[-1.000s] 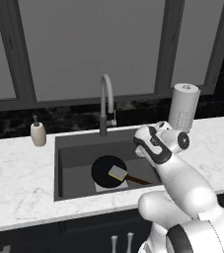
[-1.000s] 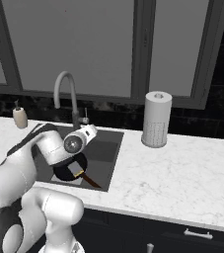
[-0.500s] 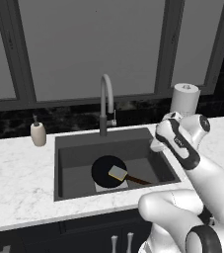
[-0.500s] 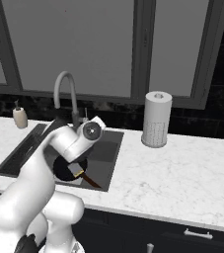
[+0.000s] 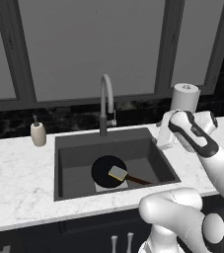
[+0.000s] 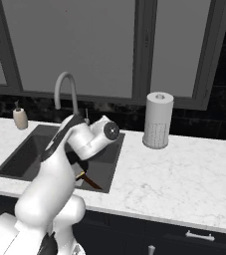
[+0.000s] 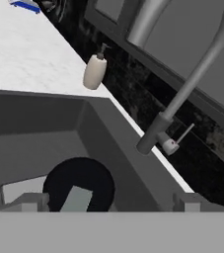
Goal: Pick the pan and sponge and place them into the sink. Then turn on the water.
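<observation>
- The white marble counter [image 5: 19,183] is running across the scene below the dark windows, with the sink cut into it.
- The sink [image 5: 74,173] is sitting as a dark grey basin in the counter; in the left base view it is lying at the centre, and a light grey square is showing on its floor under the pan.
- The robot arm [image 6: 59,174] is rising over the sink's near edge in the right base view, and its wrist is hanging above the basin's 3 o'clock rim in the left base view.
- The faucet [image 5: 106,106] is standing at the sink's 12 o'clock edge, its gooseneck arching over the basin and its small side lever [image 7: 182,136] sticking out from the stem at about 3 o'clock in the hand view.
- The paper towel roll [image 6: 158,119] is standing upright on the counter at roughly 2 o'clock from the sink, well apart from it.
- The pan [image 5: 107,170] is resting inside the sink on its floor, its reddish-brown handle pointing toward 4 o'clock in the left base view.
- The gripper [image 7: 108,201] is hanging above the basin with its jaws spread wide and nothing between them; the fingertips [image 7: 32,201] are showing at the bottom of the hand view.
- The soap dispenser [image 5: 38,133] is standing on the counter at 10 o'clock from the sink.
- The sponge [image 5: 117,173] is lying on the pan, toward its handle side.
</observation>
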Controlling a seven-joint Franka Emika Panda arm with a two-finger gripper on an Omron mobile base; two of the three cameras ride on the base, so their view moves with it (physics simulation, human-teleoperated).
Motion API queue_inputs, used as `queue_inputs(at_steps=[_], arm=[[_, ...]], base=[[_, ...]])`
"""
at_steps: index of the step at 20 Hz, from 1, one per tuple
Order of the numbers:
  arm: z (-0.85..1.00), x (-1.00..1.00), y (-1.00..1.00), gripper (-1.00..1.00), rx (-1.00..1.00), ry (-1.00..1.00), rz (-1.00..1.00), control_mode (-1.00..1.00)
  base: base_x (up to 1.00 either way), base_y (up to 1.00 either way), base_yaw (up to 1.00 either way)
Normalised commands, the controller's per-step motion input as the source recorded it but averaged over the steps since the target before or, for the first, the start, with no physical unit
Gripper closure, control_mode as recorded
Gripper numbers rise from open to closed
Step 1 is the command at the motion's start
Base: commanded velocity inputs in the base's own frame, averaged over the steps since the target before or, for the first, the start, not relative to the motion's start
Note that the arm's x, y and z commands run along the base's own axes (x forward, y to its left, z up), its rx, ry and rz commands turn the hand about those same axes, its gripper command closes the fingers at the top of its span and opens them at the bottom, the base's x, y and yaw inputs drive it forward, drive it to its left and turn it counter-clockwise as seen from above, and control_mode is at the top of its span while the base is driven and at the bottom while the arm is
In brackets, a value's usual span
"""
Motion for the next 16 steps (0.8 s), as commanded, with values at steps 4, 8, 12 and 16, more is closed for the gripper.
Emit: queue_inputs(at_steps=[4, 8, 12, 16], arm=[[0.00, 0.31, 0.03, -1.00, 0.12, 0.00, 0.03, -1.00], [0.00, 0.40, 0.09, -1.00, 0.12, 0.04, 0.00, -1.00], [-0.01, 0.45, 0.07, -1.00, 0.13, 0.12, 0.00, -1.00], [-0.03, 0.43, 0.06, -1.00, 0.17, 0.15, 0.00, -1.00]], base=[[0.00, 0.00, 0.00], [0.00, 0.00, 0.00], [0.00, 0.00, 0.00], [0.00, 0.00, 0.00]])
